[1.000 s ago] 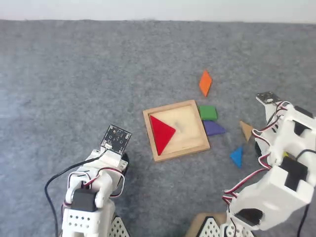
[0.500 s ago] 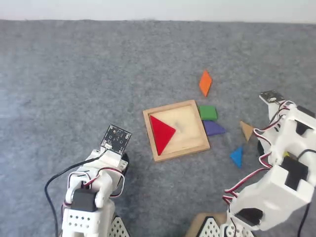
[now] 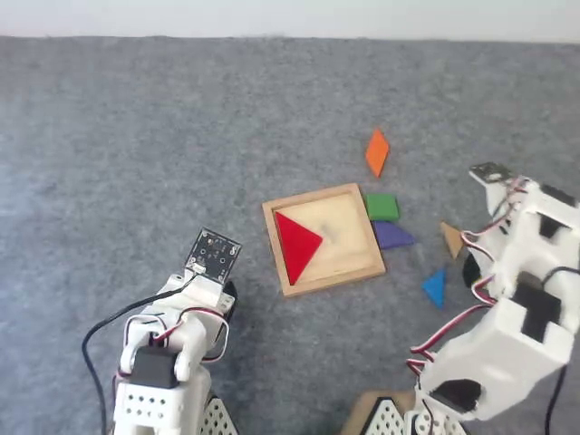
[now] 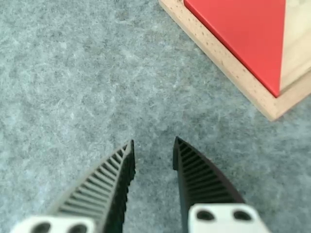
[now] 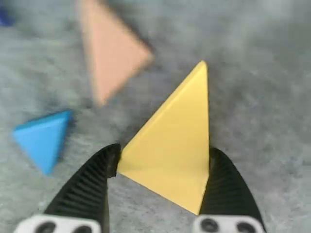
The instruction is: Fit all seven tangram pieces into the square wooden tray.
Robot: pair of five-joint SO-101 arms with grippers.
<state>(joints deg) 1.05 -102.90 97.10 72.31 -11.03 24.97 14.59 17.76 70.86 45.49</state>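
The square wooden tray (image 3: 366, 263) lies mid-table with a large red triangle (image 3: 296, 243) in its left half. To its right lie an orange diamond (image 3: 377, 151), a green square (image 3: 381, 206), a purple piece (image 3: 391, 236), a tan triangle (image 3: 451, 238) and a blue triangle (image 3: 436, 287). My right gripper (image 5: 164, 158) is shut on a yellow triangle (image 5: 175, 145), held just above the carpet near the tan triangle (image 5: 109, 63) and the blue triangle (image 5: 41, 138). My left gripper (image 4: 153, 144) is open with nothing in it, over bare carpet near the tray's corner (image 4: 233, 77).
Grey carpet covers the table. The right arm (image 3: 521, 290) stands over the area right of the loose pieces. At the bottom left of the high view, the left arm (image 3: 181, 344) sits short of the tray.
The right arm's wrist swung slightly right and then back left. The pieces on the carpet, the tray and the left arm have not moved.
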